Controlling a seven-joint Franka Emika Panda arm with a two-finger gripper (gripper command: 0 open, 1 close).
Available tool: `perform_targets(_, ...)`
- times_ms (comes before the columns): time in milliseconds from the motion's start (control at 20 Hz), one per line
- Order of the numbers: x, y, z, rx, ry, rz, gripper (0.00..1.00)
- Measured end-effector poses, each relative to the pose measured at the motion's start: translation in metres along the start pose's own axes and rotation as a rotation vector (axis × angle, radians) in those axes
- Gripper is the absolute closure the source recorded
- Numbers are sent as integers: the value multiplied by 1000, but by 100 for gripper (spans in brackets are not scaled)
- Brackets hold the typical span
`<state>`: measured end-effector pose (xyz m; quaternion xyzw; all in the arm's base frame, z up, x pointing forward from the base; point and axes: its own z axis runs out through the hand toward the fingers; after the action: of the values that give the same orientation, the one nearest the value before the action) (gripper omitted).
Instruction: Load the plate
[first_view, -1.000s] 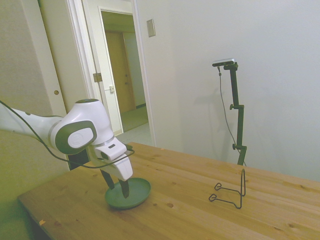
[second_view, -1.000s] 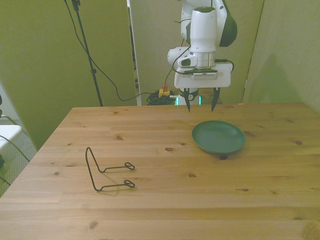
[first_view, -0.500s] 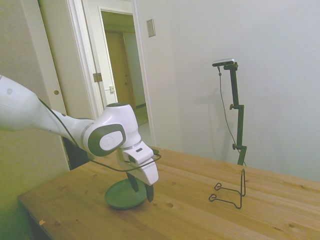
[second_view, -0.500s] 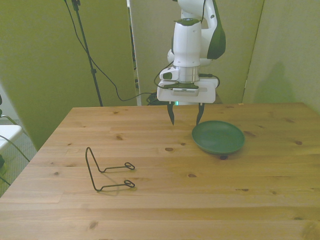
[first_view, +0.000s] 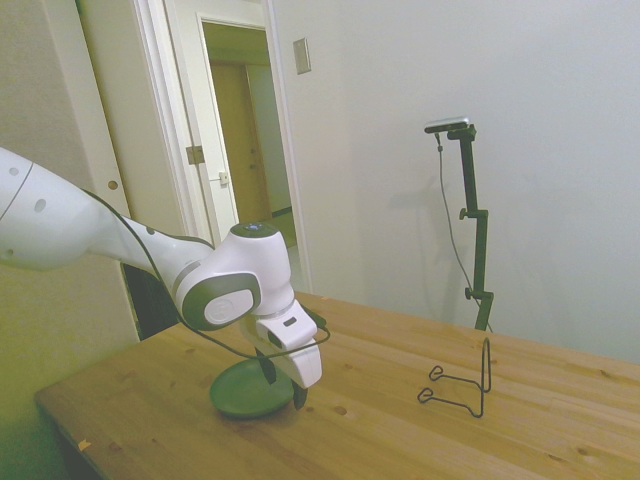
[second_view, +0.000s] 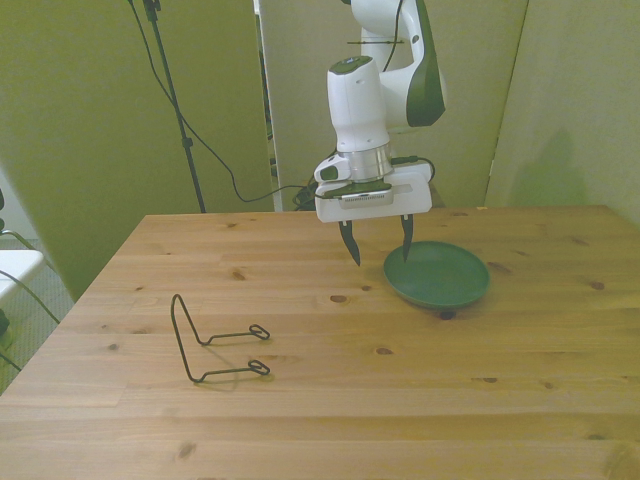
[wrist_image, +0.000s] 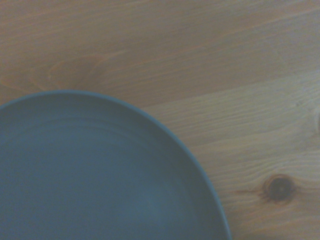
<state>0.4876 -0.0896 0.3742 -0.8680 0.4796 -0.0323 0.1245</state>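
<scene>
The dark green plate (second_view: 445, 277) lies flat on the wooden table (second_view: 320, 400), toward the front view's right. My gripper (second_view: 378, 252) hangs open just above the plate's rim on the side toward the front view's left, slightly tilted. One fingertip (second_view: 405, 250) is over the plate's edge, the other is over bare wood beside it. Nothing is between the fingers. In the side view the plate (first_view: 235, 392) shows partly behind the gripper (first_view: 284, 385). The wrist view has the plate (wrist_image: 90, 175) close up, with its curved rim against the wood.
A thin black wire stand (second_view: 215, 342) sits on the table toward the front view's left, well apart from the plate; it also shows in the side view as the wire stand (first_view: 465, 385). A dark knot (wrist_image: 278, 187) marks the wood near the rim.
The gripper has come down and shifted from behind the plate toward the plate's rim, tilting slightly. It stays open. The plate and wire stand have not moved.
</scene>
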Motion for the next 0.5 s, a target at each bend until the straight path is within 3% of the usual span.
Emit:
perform_targets(200, 1, 2, 9, 9, -26, 14, 0)
perform_targets(250, 2, 2, 10, 11, -27, 19, 100)
perform_targets(500, 7, 1, 14, 13, -33, 29, 100)
